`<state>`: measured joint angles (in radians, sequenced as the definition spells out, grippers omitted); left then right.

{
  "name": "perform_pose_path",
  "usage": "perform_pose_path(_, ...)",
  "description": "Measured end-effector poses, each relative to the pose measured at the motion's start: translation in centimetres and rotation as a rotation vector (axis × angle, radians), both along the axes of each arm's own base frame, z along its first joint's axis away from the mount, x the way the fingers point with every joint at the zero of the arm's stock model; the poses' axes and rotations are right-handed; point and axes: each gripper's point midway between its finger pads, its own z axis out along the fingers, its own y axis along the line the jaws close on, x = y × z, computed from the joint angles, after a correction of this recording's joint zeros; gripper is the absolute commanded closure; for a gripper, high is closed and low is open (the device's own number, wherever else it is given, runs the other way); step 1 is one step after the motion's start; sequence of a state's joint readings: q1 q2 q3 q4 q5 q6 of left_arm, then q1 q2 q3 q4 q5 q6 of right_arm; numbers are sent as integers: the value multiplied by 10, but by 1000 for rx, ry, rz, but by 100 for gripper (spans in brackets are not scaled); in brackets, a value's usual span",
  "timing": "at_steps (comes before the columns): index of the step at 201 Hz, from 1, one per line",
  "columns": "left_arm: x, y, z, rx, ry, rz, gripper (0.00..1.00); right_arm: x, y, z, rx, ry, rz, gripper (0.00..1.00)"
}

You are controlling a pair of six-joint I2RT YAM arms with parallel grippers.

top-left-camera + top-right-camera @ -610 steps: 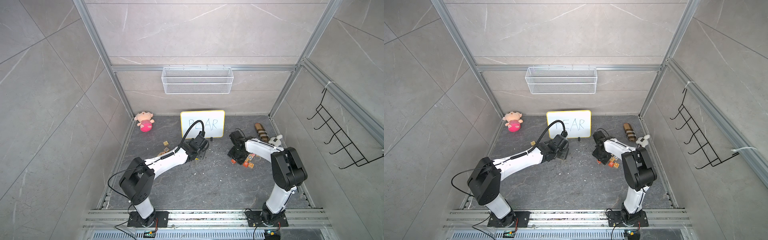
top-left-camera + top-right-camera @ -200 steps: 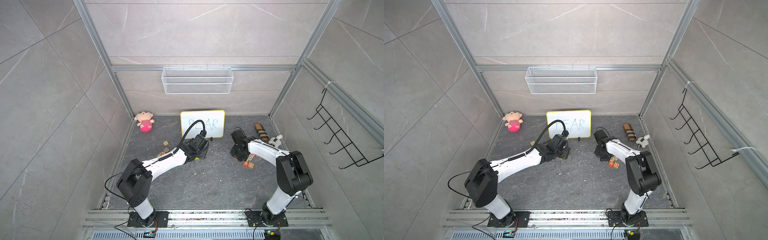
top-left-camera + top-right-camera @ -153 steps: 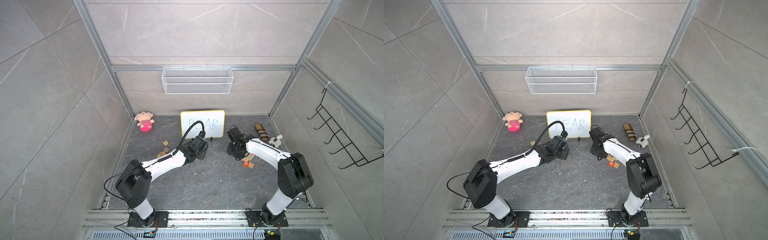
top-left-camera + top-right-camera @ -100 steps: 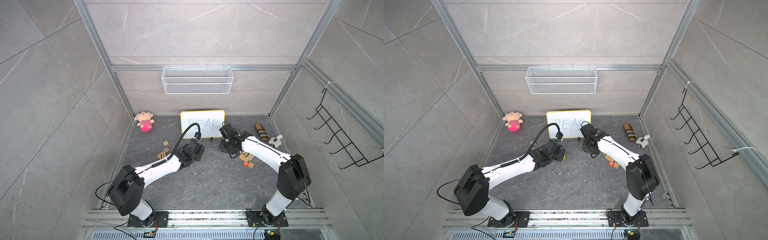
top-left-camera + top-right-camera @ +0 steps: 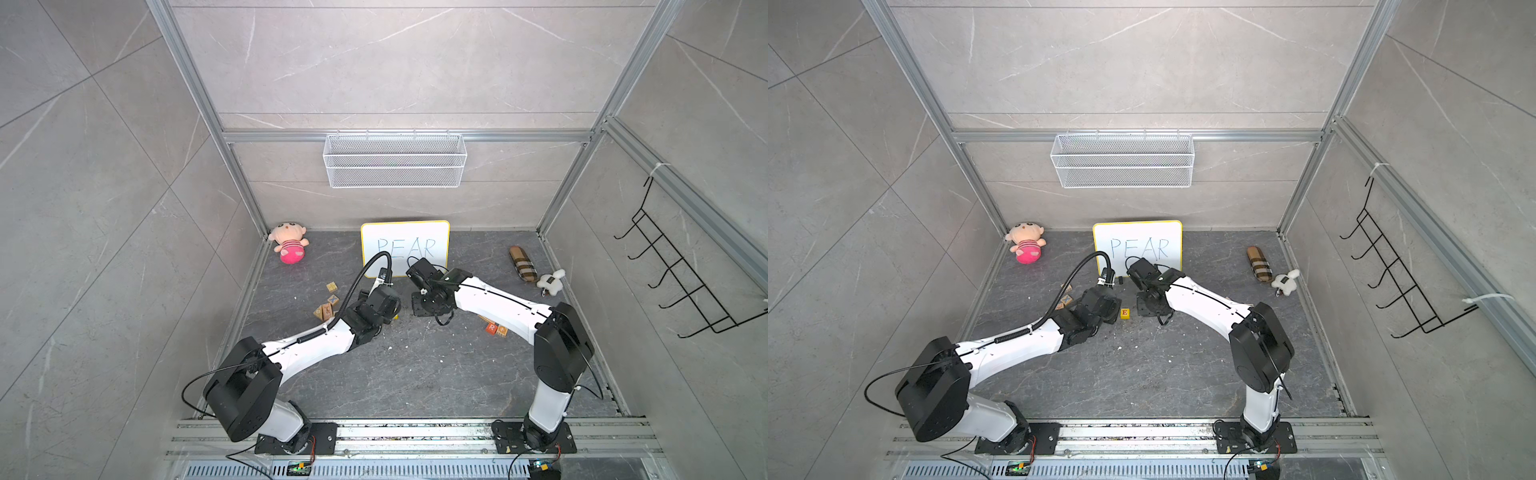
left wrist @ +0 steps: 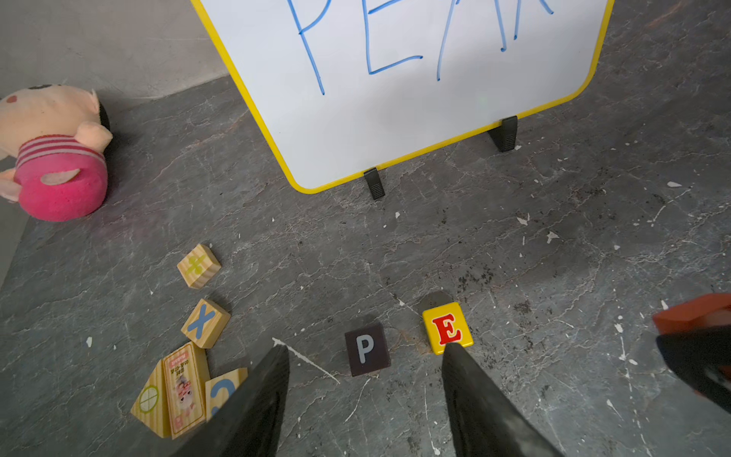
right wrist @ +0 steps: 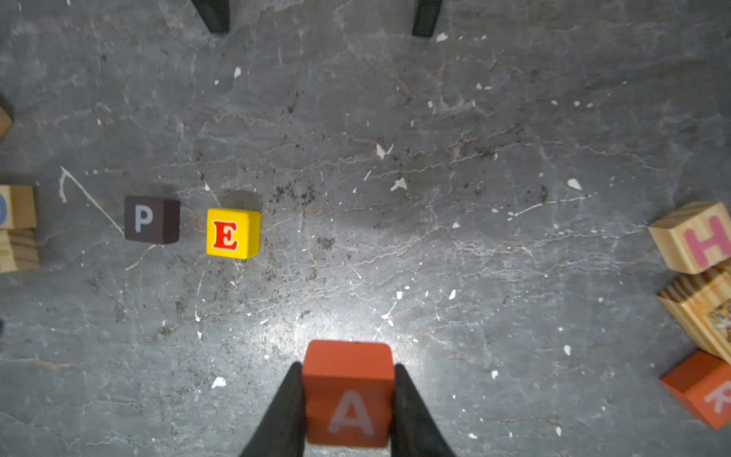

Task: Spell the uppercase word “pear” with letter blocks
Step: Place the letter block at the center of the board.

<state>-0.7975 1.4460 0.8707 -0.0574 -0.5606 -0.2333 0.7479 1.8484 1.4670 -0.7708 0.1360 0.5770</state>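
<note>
The black P block (image 6: 367, 348) and the yellow E block (image 6: 447, 327) sit side by side on the dark floor in front of the whiteboard. My left gripper (image 6: 364, 347) hovers open above them, with nothing between its fingers (image 6: 466, 380). One finger tip overlaps the E block's edge in that view. My right gripper (image 7: 347, 368) is shut on the orange-red A block (image 7: 348, 391), held off the floor to the right of the E block (image 7: 233, 233). The orange-red R block (image 7: 702, 389) lies farther right, also seen in a top view as the R block (image 5: 491, 328).
The yellow-framed whiteboard (image 5: 405, 245) reading PEAR stands at the back. Tan wooden blocks (image 6: 197, 265) lie left of the P; an H block (image 7: 696, 237) and others lie by the R. A pink plush doll (image 5: 289, 249), a striped slipper (image 5: 523, 264) and a white toy (image 5: 550, 281) line the back.
The right arm has carried the A block from the right-hand pile leftward to the middle, near the E. The left arm has drawn back a little, its gripper still open.
</note>
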Motion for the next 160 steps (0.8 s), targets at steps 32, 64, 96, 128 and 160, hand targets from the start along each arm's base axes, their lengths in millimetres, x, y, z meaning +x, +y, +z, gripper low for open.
perform_pose_path(32,-1,8,13,-33,-53,30,36,-7,15,-14,-39,21,50,85)
perform_pose_path(64,-1,12,18,-51,-84,48,36,-13,24,-26,-70,45,75,85)
perform_pose_path(96,-1,14,21,-51,-95,58,36,-11,29,-32,-97,61,79,85)
perform_pose_path(128,-9,23,17,-53,-99,58,36,-3,29,-34,-128,49,51,84)
perform_pose_path(160,-18,32,15,-55,-100,58,36,2,25,-29,-131,41,25,83)
